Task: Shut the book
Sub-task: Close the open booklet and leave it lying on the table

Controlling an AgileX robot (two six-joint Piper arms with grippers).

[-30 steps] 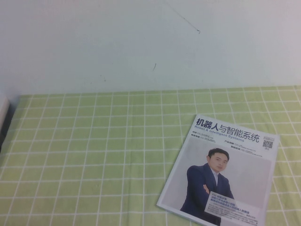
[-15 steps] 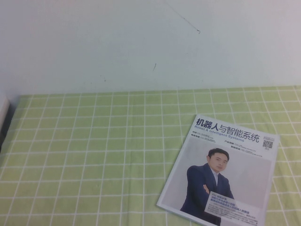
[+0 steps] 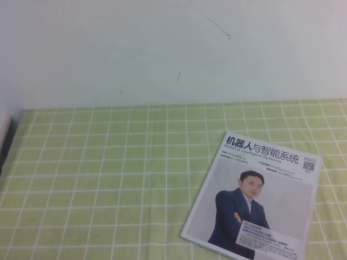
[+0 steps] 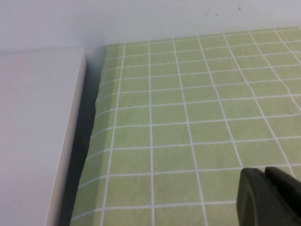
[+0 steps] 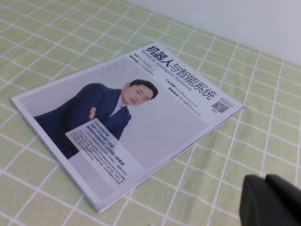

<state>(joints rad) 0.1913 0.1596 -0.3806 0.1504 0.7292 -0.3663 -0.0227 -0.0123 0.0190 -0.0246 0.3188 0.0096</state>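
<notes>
Here book [image 5: 127, 117] lies near right pincer [image 5: 265, 186], far from left pincer [image 4: 265, 181]

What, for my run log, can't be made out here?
Book: near corner cut off by the high view's bottom edge; fine print too small.
Left claw: mostly cut off by left wrist view's edge, over the cloth; open or shut unclear.
Right claw: likewise in right wrist view, beside the book.

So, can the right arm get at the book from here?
Probably yes: the right gripper hovers beside the book, with only bare cloth between them. The left gripper sits near the cloth's left edge.
</notes>
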